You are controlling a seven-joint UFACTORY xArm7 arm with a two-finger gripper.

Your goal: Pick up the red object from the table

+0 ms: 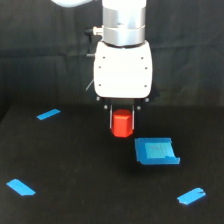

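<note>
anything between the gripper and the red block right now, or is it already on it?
Nothing visible in the way. The gripper is already around the red block, a thin finger on each side of it. The flat blue patch sits apart, toward the exterior view's right. Whether the block still touches the table cannot be told.

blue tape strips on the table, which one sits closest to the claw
The tape strip at the exterior view's upper left, level with the claw; the other two strips lie far lower, near the front corners.
</note>
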